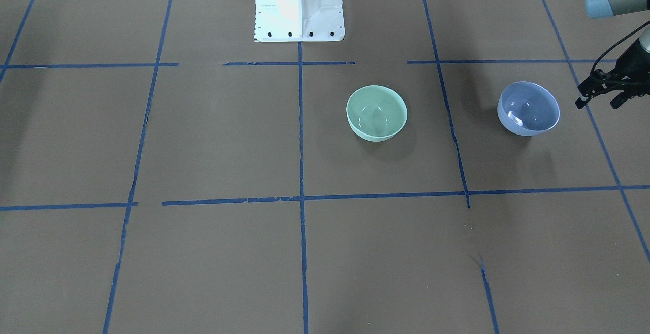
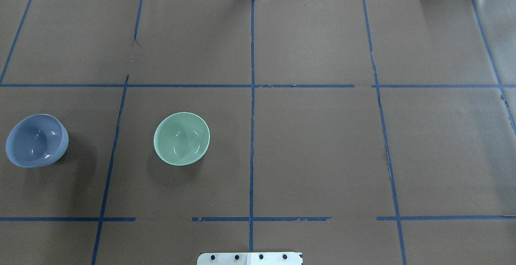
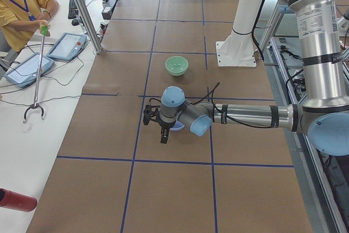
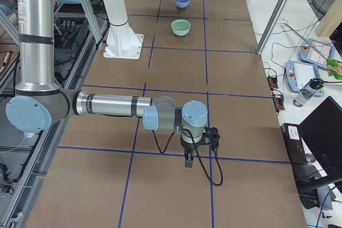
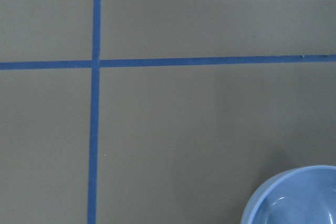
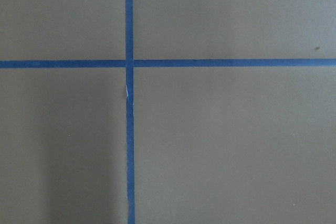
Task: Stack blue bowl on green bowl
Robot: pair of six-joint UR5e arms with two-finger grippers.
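Blue bowl [image 1: 528, 109]: upright on bench [image 2: 322, 156], mouth up; round, so no long axis. Sits toward bench end on robot's L side, well apart from green bowl [image 1: 377, 113], also mouth up, nearer centre. Not yet stacked. L gripper [image 1: 598, 104]: hangs near blue bowl's outer side, no contact, jaws look spread. R gripper [image 4: 189, 159]: far off at opp. end, pointing down over tape lines [image 6: 129, 63]; jaws' state: open
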